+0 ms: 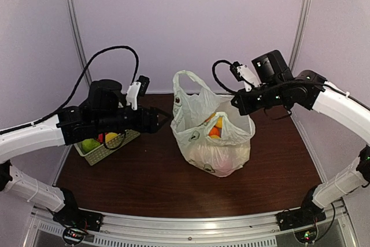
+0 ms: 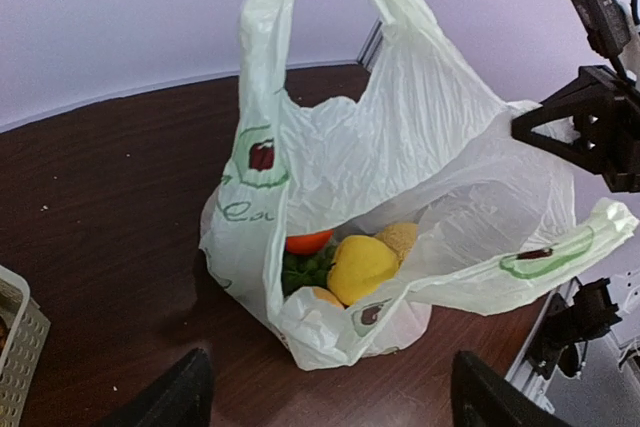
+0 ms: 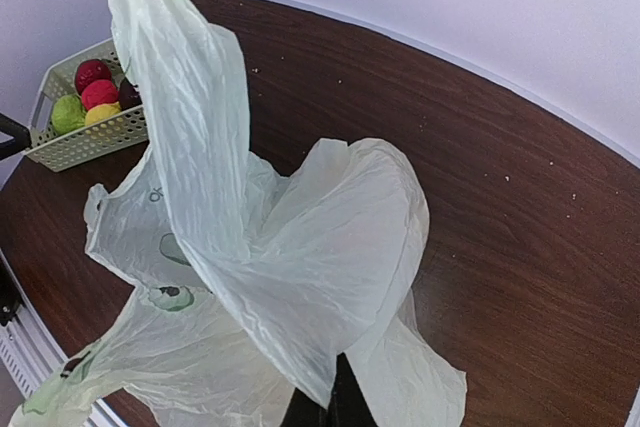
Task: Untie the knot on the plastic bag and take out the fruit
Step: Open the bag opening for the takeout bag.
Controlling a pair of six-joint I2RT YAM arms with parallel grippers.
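You have a dark brown wooden counter (image 1: 144, 183) with a straight far edge and a few pale specks on it. The bag (image 1: 202, 153) sits right of its middle, mouth open. The slotted basket (image 1: 103, 154) sits at the left edge, well apart from the bag.

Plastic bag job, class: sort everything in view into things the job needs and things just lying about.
Job:
plastic bag
fruit inside it
right gripper, pinching the bag
left gripper, open

Lying about:
slotted basket
basket fruit
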